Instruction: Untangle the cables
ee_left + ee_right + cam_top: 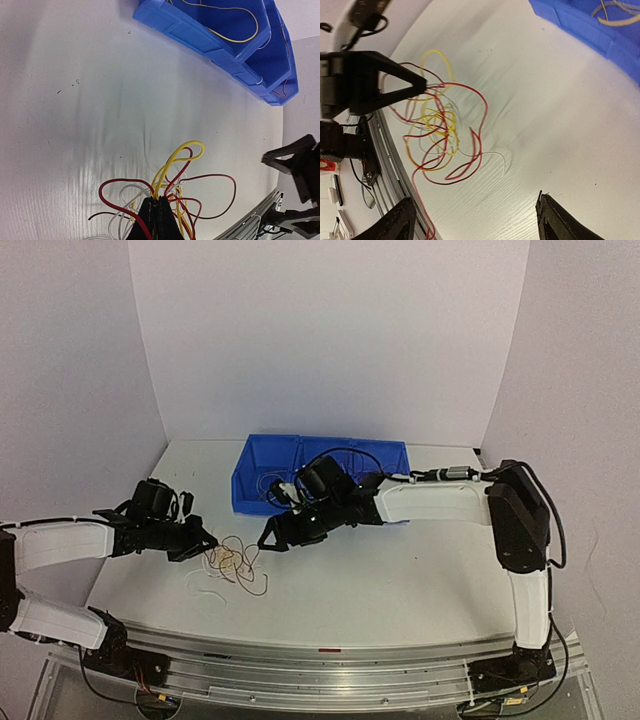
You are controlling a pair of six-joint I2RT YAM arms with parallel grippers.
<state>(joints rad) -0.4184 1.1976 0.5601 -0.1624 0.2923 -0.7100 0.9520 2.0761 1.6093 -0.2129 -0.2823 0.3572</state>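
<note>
**Cables** (440,130): red, white and yellow strands in one knotted heap on the desk (400,580), front-left, near the blue bin (245,495).

**Left claw** (157,202): clenched on several strands at the heap's edge.

**Right claw** (472,205): released, jaws wide, empty, hovering just beside the heap.

**Progress:** you will find a few single strands lying in the bin's compartments, so some sorting looks done. The bulk is looped together in the heap, so most of the separating is left to you.
</note>
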